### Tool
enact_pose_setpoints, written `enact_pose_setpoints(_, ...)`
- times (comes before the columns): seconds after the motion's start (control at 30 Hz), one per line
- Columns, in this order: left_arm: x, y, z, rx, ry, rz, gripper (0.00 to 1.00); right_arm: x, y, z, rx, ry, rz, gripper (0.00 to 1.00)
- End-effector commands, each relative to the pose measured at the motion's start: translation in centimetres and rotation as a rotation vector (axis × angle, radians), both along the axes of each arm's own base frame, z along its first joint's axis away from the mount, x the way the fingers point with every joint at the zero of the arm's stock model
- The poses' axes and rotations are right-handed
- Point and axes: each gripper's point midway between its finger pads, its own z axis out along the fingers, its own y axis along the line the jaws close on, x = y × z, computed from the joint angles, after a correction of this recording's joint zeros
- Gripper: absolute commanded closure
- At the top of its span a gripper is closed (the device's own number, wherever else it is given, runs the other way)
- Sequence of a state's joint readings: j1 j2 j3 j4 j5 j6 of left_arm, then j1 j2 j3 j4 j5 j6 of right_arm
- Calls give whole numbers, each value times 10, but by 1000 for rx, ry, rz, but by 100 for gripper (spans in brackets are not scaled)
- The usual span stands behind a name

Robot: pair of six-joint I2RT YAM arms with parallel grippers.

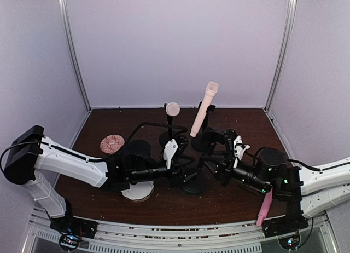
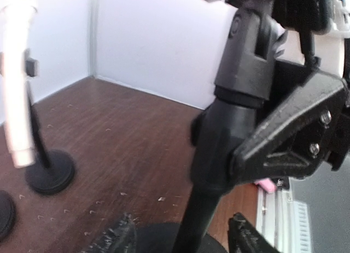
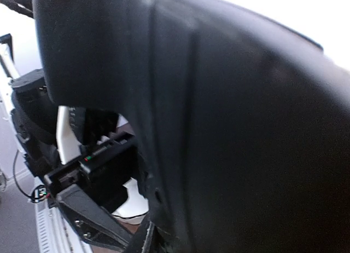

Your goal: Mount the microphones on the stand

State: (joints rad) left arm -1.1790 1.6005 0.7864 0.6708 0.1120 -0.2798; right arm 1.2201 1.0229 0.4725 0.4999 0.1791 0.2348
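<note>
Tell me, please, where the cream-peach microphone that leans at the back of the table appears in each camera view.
Top external: the cream-peach microphone stands at centre back, tilted, head up, on a stand.
Left wrist: at the left edge, blurred, its lower end hanging free.
Right wrist: not in it; a dark surface close to the lens fills the view.
Shared landmark: the round black base below it, in the top external and left wrist views.
</note>
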Motion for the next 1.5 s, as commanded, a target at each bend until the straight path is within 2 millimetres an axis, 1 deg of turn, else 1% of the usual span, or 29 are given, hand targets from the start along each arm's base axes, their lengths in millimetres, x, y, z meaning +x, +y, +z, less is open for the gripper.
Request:
enact_pose_setpoints(0.0, 22, 26, 26, -78, -55, 161, 17, 22, -26, 26, 42, -77, -183, 100)
enact_pose_setpoints(0.03, 20, 29, 27, -77, -72, 159, 5, 24, -28, 25, 30, -86, -198, 100)
enact_pose_setpoints(0.07, 20, 33, 28, -67, -84, 163, 3, 25, -29, 25, 18, -93, -209, 100)
enact_pose_setpoints(0.2, 24, 51, 27, 20, -128, 219, 2, 34, -32, 17, -34, -112, -258, 100)
enact_pose_setpoints(0.27, 30, 64, 31, 72, -149, 267, 2, 40, -29, 6, -78, -114, -289, 100)
enact_pose_setpoints(0.3, 33, 70, 36, 92, -164, 292, 2, 43, -27, 2, -96, -114, -297, 100)
enact_pose_setpoints(0.4, 50, 93, 52, 173, -189, 396, 2, 50, -16, -12, -130, -111, -304, 100)
enact_pose_setpoints(0.47, 70, 111, 65, 228, -166, 497, 2, 55, -8, -22, -154, -109, -306, 100)
enact_pose_setpoints(0.5, 79, 123, 63, 282, -135, 541, 2, 58, -4, -25, -163, -109, -307, 100)
enact_pose_setpoints(0.53, 88, 130, 76, 268, -111, 579, 2, 60, 0, -28, -173, -113, -306, 100)
enact_pose_setpoints(0.6, 95, 139, 94, 251, -75, 579, 2, 64, 7, -31, -182, -118, -306, 100)
enact_pose_setpoints(0.7, 93, 139, 128, 186, -136, 522, 2, 70, 12, -31, -182, -126, -311, 100)
enact_pose_setpoints(0.77, 93, 137, 139, 194, -201, 505, 2, 75, 16, -29, -180, -130, -310, 100)
enact_pose_setpoints(0.83, 98, 135, 139, 221, -234, 509, 2, 81, 20, -27, -187, -138, -307, 100)
enact_pose_setpoints(0.9, 104, 134, 130, 243, -231, 511, 3, 89, 24, -28, -199, -136, -309, 100)
enact_pose_setpoints(0.97, 108, 134, 118, 251, -211, 501, 2, 98, 26, -35, -206, -113, -317, 100)
enact_pose_setpoints(1.03, 111, 136, 111, 255, -192, 490, 2, 105, 27, -45, -200, -79, -313, 100)
enact_pose_setpoints(1.17, 113, 143, 105, 268, -204, 503, 2, 109, 30, -57, -206, -49, -299, 100)
enact_pose_setpoints(1.23, 119, 152, 101, 282, -204, 553, 2, 109, 30, -60, -211, -39, -292, 100)
enact_pose_setpoints(1.33, 126, 161, 98, 296, -174, 596, 2, 108, 30, -62, -222, -29, -286, 93)
enact_pose_setpoints(1.47, 123, 160, 100, 274, -160, 570, 3, 105, 27, -71, -244, -7, -281, 75)
